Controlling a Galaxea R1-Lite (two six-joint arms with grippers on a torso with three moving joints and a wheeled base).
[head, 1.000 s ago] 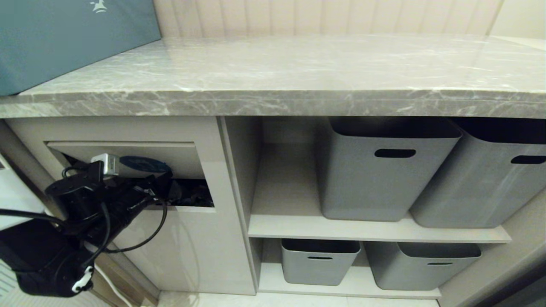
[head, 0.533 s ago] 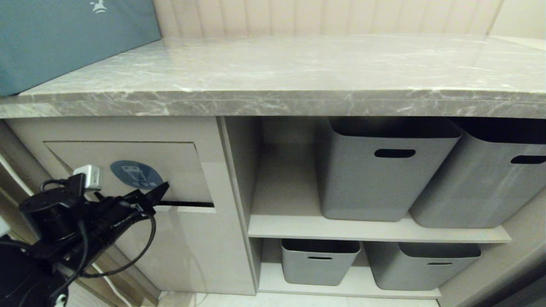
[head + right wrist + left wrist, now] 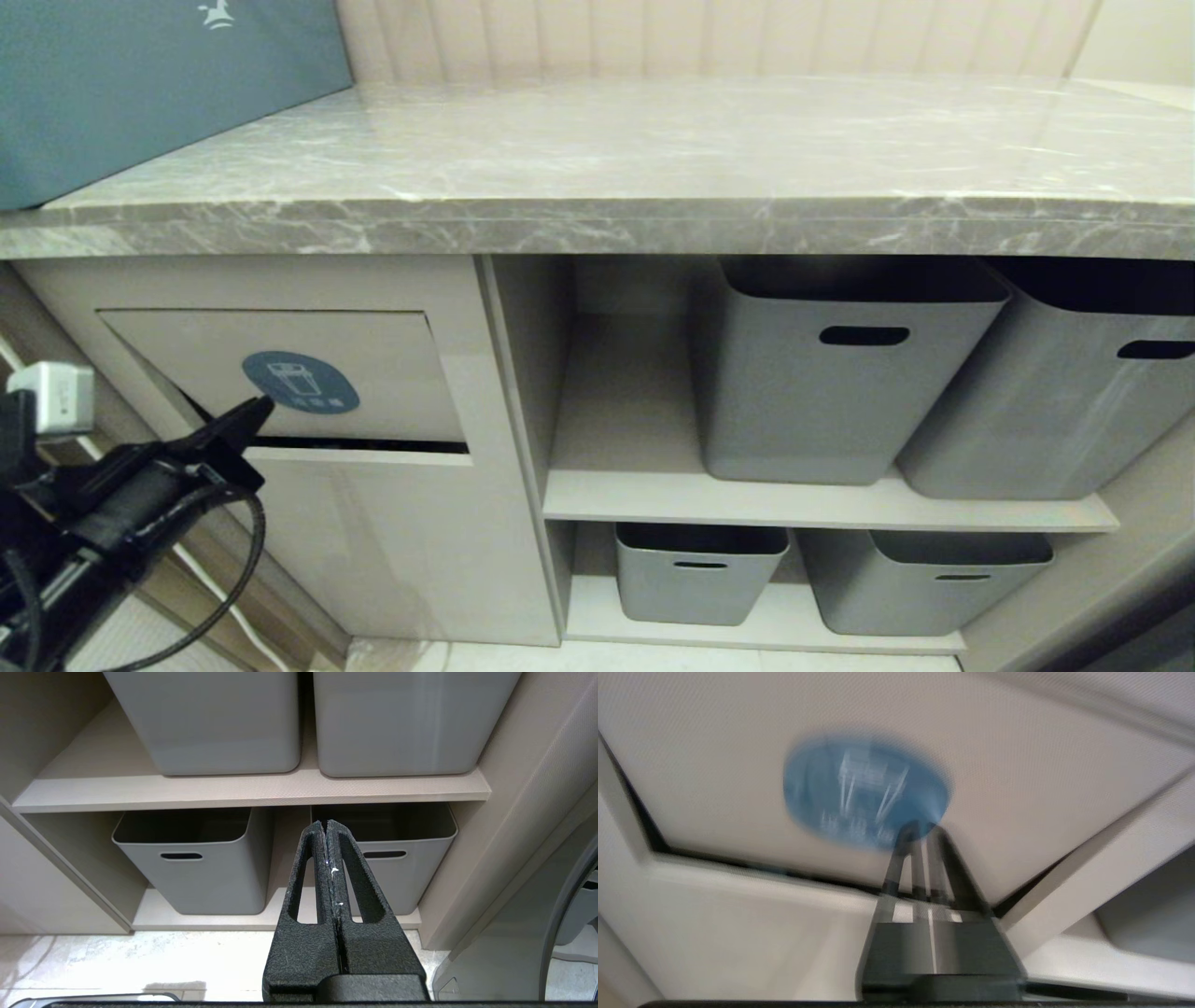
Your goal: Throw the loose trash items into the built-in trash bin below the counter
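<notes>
Left gripper (image 3: 257,408) has pulled back out of the bin, fingers now pinched together, empty, tip just off the flap's blue oval sticker (image 3: 301,382) at 9 o'clock. Built-in trash bin (image 3: 373,373) flap swung nearly shut vs. 1 s ago, thin dark gap at lower edge. Right gripper (image 3: 326,828) closed, parked before matte grey tubs (image 3: 187,858). Counter (image 3: 653,159) glossy veined slab at 12, thick front edge.

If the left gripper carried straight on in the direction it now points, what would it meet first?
Most likely the flap panel of the built-in trash bin, near its blue sticker. The shut left gripper points at the flap's lower part, just above the dark gap; the remaining distance is unclear.
</notes>
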